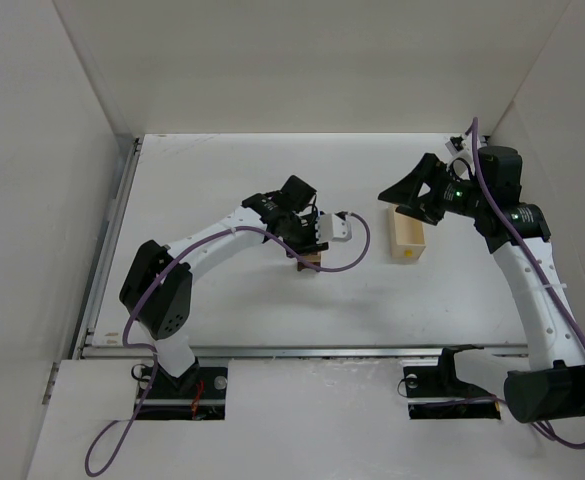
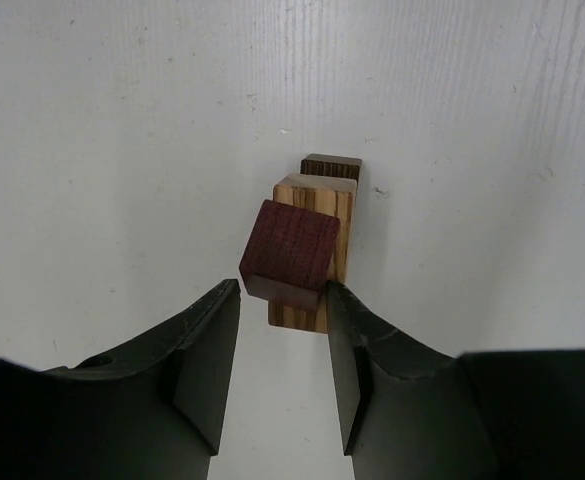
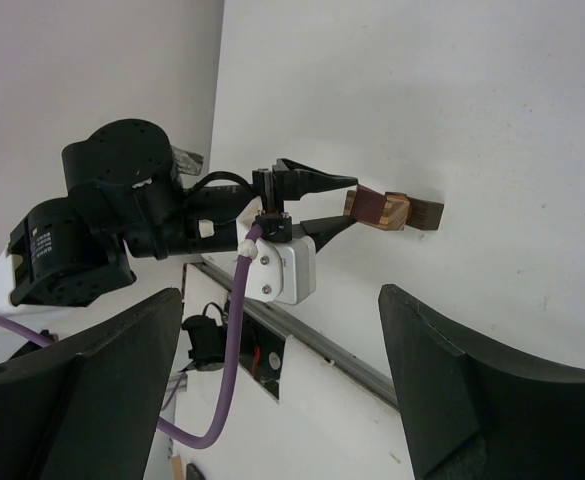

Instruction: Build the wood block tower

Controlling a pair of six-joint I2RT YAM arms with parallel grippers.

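Two fingers of the left gripper (image 2: 283, 288) sit spread either side of the reddish top block (image 2: 290, 250) on the wood block tower (image 2: 324, 200), with the arm reaching low over the table (image 1: 222, 180). We also see the right gripper (image 1: 407, 190) gaping wide near the cream box (image 1: 408, 240).

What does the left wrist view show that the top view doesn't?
Only the left wrist view: the tower resolved into three blocks, a dark block at the bottom, a striped tan block in the middle and a reddish block on top, turned askew. Only the top view: the cream box and the open right gripper above it. Both: the left gripper, fingers apart at the tower, on the white table.
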